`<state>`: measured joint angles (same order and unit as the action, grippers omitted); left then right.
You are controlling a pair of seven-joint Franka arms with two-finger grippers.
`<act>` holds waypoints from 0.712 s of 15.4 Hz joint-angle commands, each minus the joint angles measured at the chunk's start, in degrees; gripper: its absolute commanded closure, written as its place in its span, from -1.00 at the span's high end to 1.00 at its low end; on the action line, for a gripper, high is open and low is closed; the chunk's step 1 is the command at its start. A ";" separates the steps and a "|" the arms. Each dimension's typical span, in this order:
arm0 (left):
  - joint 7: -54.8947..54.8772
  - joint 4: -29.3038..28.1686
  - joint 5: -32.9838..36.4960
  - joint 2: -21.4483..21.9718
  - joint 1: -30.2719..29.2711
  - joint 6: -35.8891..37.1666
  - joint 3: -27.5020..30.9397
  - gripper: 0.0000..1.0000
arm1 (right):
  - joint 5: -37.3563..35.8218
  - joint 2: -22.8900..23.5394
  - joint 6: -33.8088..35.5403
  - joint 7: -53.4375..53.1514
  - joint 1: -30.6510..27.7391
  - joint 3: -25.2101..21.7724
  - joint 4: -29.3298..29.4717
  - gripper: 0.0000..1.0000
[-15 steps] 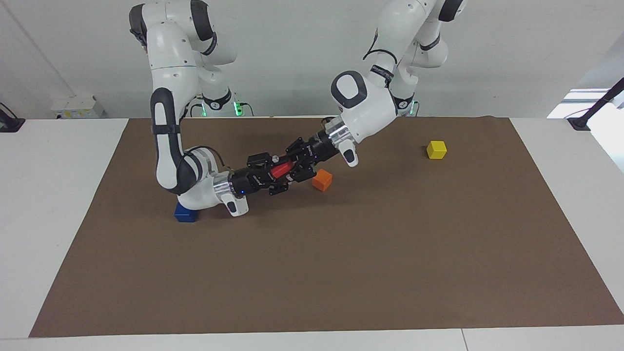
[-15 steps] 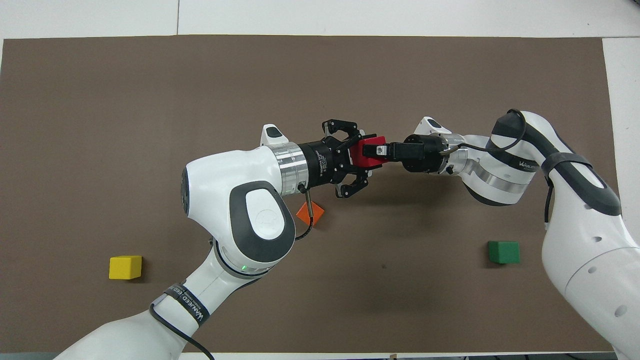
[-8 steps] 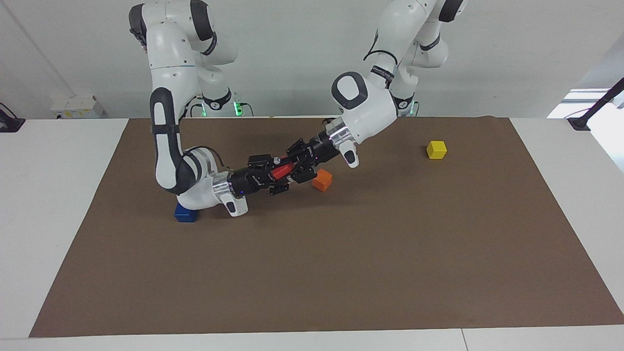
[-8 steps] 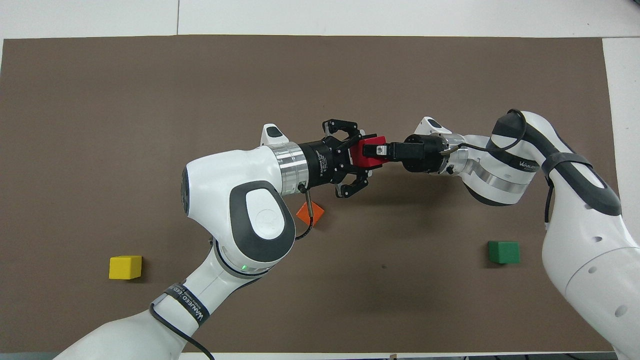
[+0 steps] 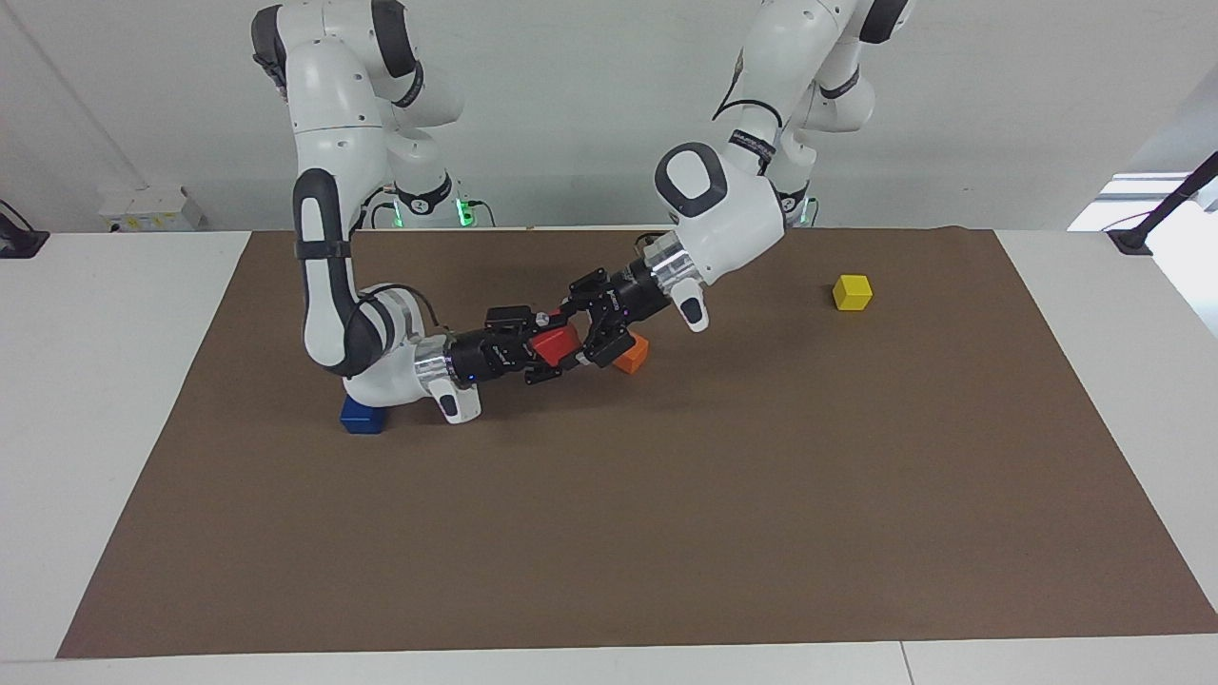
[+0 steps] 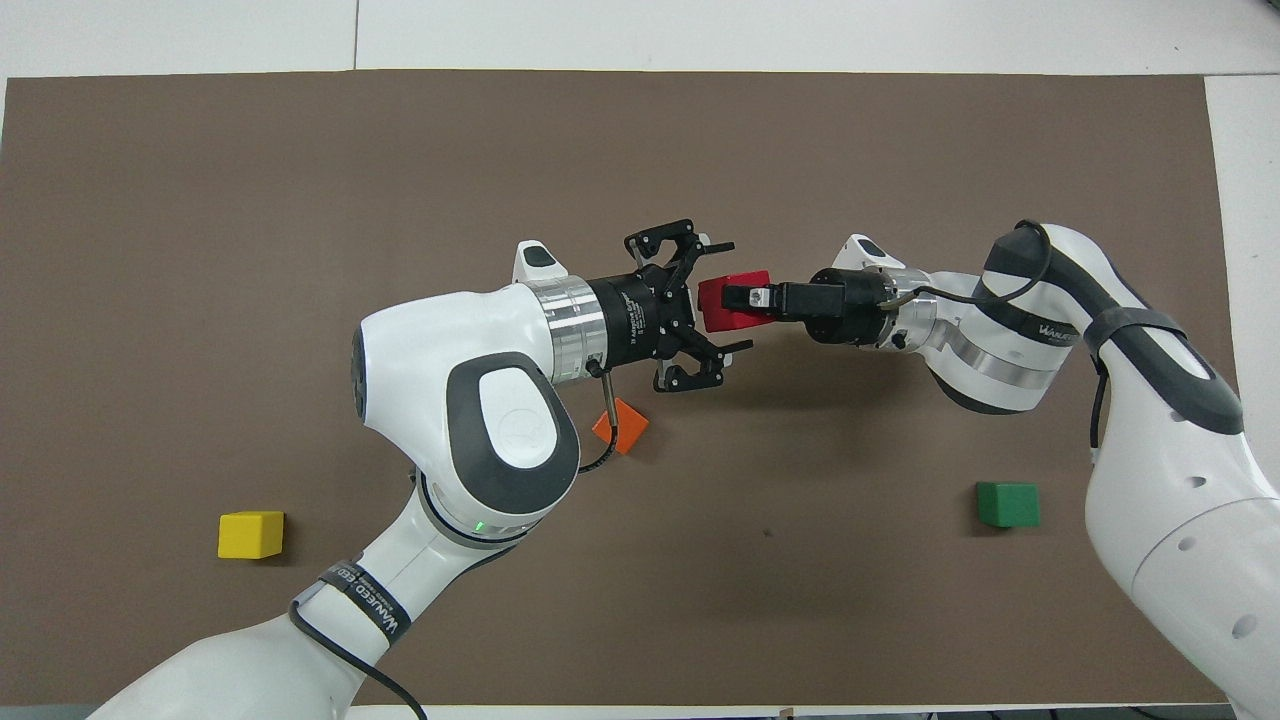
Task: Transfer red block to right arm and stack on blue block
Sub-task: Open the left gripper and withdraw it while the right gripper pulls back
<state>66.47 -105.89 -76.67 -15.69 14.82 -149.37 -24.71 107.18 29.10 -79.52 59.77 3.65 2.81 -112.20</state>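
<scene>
Brown matting is covering the table (image 5: 609,533), and both arms are meeting above its middle. At the centre of the frame, the right gripper (image 6: 745,300) is clamping the red block (image 6: 722,302) in the air, while the left gripper (image 6: 700,300), spread wide, is drawing back from the block it was surrounding half a second ago. Lower left in the facing view, the blue block (image 5: 362,416) is sitting under the right arm (image 5: 324,247); the orange cube (image 5: 632,354) is lying just beneath the grippers.
</scene>
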 commanded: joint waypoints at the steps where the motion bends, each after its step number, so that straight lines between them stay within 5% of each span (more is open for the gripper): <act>1: 0.85 0.77 4.06 -0.13 -4.78 5.56 0.10 1.00 | 1.19 -3.16 -2.65 -1.05 -0.14 0.18 -2.06 -1.00; 8: -6.86 0.68 15.40 0.13 -19.45 19.80 0.10 1.00 | 0.40 -8.87 -14.59 -11.86 -0.40 0.00 -1.09 -1.00; 11: -14.16 0.86 26.27 0.31 -25.08 27.09 0.01 1.00 | -2.92 -10.20 -18.99 -16.51 -0.84 -0.18 0.74 -1.00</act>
<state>56.66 -105.38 -56.66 -15.67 -6.93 -127.25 -24.27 107.04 20.66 -95.81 47.03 3.49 2.60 -112.02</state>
